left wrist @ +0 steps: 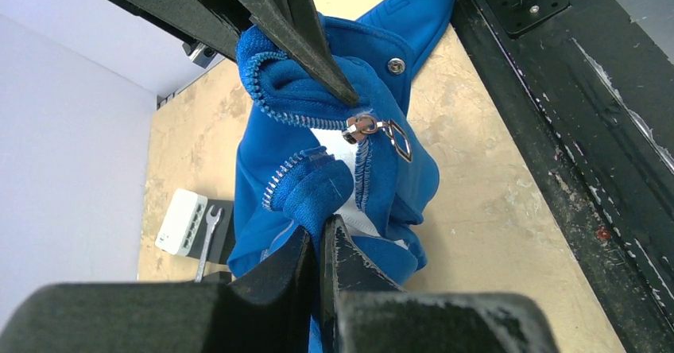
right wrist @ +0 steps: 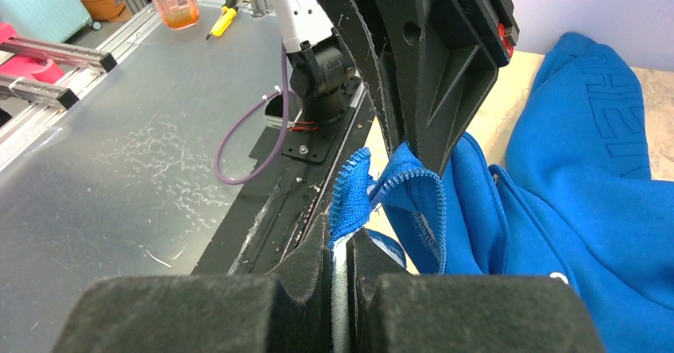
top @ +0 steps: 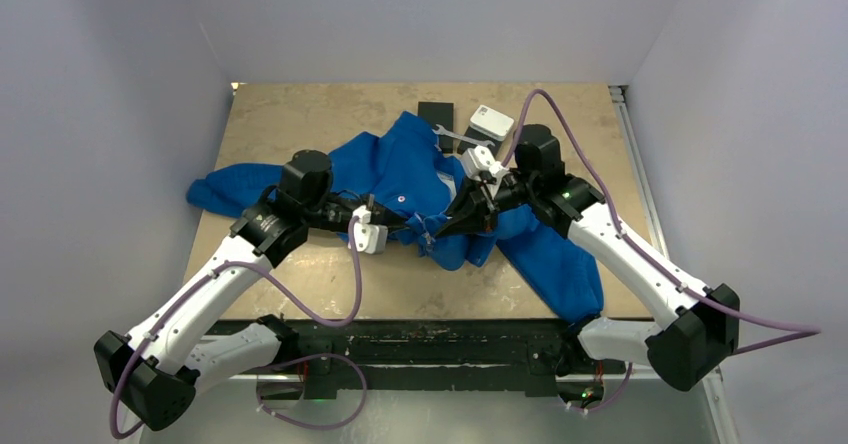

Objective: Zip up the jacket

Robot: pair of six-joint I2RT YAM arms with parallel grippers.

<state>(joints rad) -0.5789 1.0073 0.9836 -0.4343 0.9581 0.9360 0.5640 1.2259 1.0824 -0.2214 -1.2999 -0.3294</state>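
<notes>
End effector L (left wrist: 320,238), end effector R (right wrist: 342,246) clamped on jacket (top: 400,159); plywood table (top: 300,114), pale walls (top: 120,114)

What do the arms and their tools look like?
The left arm and right arm have white links with black joints. A purple cable loops along each. The left tool and right tool are black, with tapered, scuffed fingers.

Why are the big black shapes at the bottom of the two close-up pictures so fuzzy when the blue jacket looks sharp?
Left wrist view: the left gripper sits against the lens, so it blurs; the jacket and its zipper slider are in focus. Right wrist view: likewise for the right gripper, plus glare on the grey metal surface. Top view: even, soft light, sharp throughout.
</notes>
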